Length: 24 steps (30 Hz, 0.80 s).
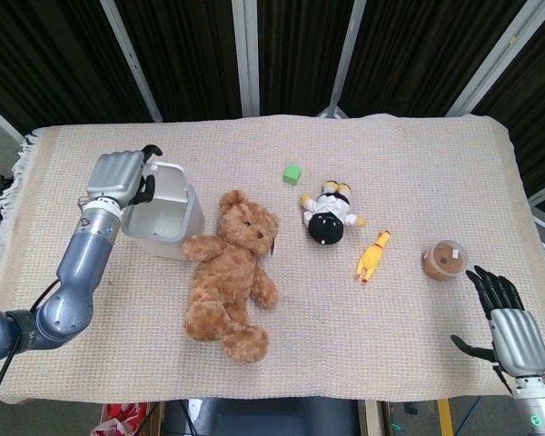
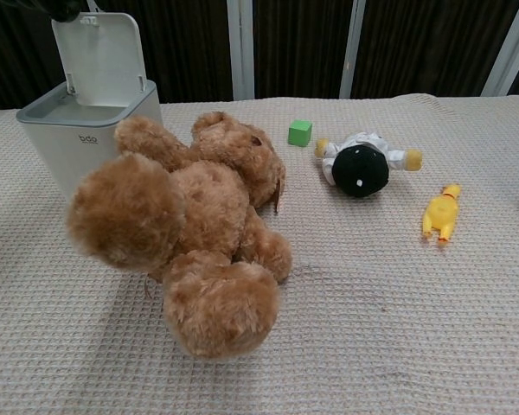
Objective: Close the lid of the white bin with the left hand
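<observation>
The white bin (image 1: 154,243) stands at the table's left with its lid (image 1: 171,175) hinged up at the far side. In the chest view the bin (image 2: 91,138) shows the lid (image 2: 99,54) upright. My left hand (image 1: 118,177) is at the lid's top left edge, seen from the back, with dark fingers on both sides of the lid's edge. Only a dark fingertip (image 2: 65,9) of it shows in the chest view. I cannot tell whether it touches the lid. My right hand (image 1: 513,331) hovers at the near right corner with its fingers spread and empty.
A brown teddy bear (image 1: 232,277) lies right of the bin, one arm against the bin's wall. Further right lie a green cube (image 1: 292,173), a black-and-white plush doll (image 1: 329,216), a yellow rubber chicken (image 1: 373,255) and a brown tub (image 1: 444,260).
</observation>
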### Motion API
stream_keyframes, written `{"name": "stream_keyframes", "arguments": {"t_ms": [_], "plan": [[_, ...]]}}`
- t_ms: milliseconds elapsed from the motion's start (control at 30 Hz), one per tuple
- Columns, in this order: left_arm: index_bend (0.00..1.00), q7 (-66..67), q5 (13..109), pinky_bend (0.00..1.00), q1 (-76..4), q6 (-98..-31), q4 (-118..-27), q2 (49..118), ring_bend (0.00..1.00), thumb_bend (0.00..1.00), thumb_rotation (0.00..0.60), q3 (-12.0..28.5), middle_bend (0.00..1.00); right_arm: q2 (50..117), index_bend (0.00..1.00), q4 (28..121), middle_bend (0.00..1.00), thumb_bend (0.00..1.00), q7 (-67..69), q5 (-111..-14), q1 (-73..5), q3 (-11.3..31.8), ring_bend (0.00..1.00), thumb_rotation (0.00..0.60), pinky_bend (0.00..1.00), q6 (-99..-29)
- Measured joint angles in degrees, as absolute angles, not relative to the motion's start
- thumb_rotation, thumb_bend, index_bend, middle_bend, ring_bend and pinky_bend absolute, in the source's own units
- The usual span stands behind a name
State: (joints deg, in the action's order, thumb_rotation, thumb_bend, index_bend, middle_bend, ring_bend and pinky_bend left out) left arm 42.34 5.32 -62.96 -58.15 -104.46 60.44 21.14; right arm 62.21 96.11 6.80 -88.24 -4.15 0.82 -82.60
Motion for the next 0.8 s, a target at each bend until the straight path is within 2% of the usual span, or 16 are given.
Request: {"name": "stream_keyframes", "arguments": {"t_ms": [300, 800], "plan": [[0.26, 42.38, 3.48, 0.99, -64.35, -57.92, -105.40, 60.64, 0.95, 0.65, 0.600, 20.10, 1.00, 62.15, 0.00, 96.08, 0.00, 0.19, 6.72, -88.27, -3.96, 0.84, 0.00, 0.600, 0.00, -82.95], [0.31, 42.07, 3.09, 0.99, -62.87, -55.34, -114.89, 52.04, 0.95, 0.65, 0.600, 17.08, 1.00, 62.04, 0.00, 95.90, 0.00, 0.19, 6.45, -88.68, -3.53, 0.69, 0.00, 0.600, 0.00, -83.65]]}}
